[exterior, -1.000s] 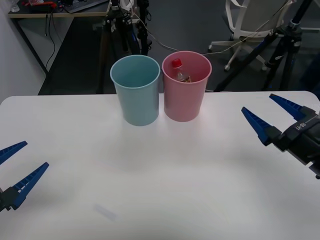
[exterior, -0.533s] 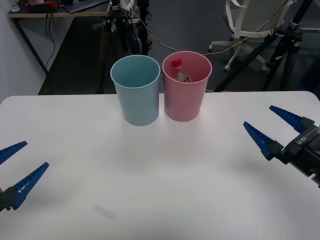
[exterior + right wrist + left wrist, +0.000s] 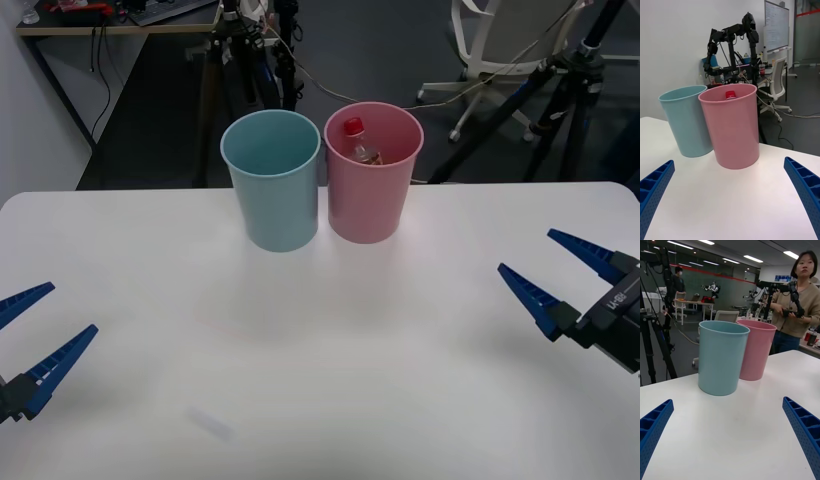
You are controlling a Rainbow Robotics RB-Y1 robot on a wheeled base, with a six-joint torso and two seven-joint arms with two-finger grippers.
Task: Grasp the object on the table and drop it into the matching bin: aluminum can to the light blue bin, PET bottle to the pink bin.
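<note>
The PET bottle [image 3: 361, 146] with its red cap lies inside the pink bin [image 3: 373, 205], which stands at the far middle of the white table [image 3: 320, 340]; the red cap [image 3: 730, 94] peeks over the pink bin's rim [image 3: 733, 127]. The light blue bin [image 3: 273, 195] stands touching it on the left. My right gripper [image 3: 560, 270] hovers open over the table's right edge, well apart from the bins. At the near left edge my left gripper [image 3: 30, 335] is open and holds nothing. From the left wrist, the light blue bin [image 3: 720, 356] stands in front of the pink bin [image 3: 758, 350].
Camera tripods [image 3: 560, 90] and an office chair [image 3: 495, 45] stand on the floor behind the table. A small faint mark [image 3: 210, 423] lies on the table's near left part.
My right gripper has drawn back toward the near right, away from the bins, still open. The left gripper and both bins have not moved.
</note>
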